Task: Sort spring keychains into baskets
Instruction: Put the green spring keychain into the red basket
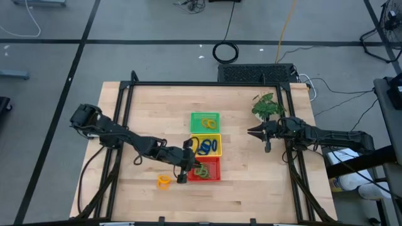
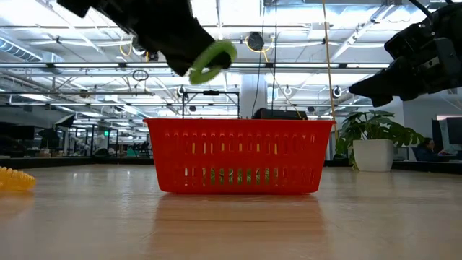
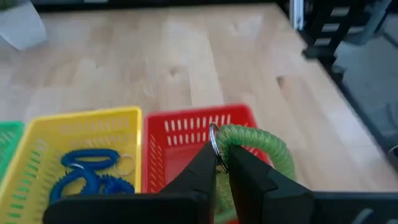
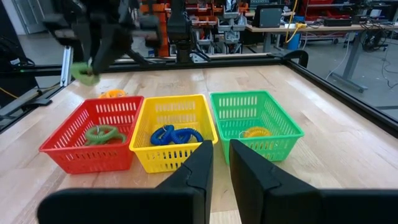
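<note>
My left gripper (image 3: 221,163) is shut on a green spring keychain (image 3: 256,144) and hangs above the red basket (image 1: 212,177), over its left rim (image 2: 151,126). A second green keychain (image 4: 102,134) lies inside the red basket (image 4: 87,143). The yellow basket (image 4: 171,112) holds blue keychains (image 4: 175,134). The green basket (image 4: 252,109) holds an orange-yellow one (image 4: 256,132). Another orange-yellow keychain (image 1: 163,181) lies on the table left of the red basket. My right gripper (image 4: 221,158) is shut and waits to the right of the baskets (image 1: 254,133). My left gripper pinches the green keychain between its two fingertips (image 3: 205,160), at the spot where the metal split ring (image 3: 214,142) joins the coil. The fingers slant down from the table's left. The coil loop (image 2: 213,61) sticks out past the fingertips, lifted clear above the red basket.
A potted plant (image 1: 267,107) stands at the far right of the table, close to my right arm. A black frame (image 1: 125,107) runs round the table's edges. Bare wood lies in front of the baskets and to their left.
</note>
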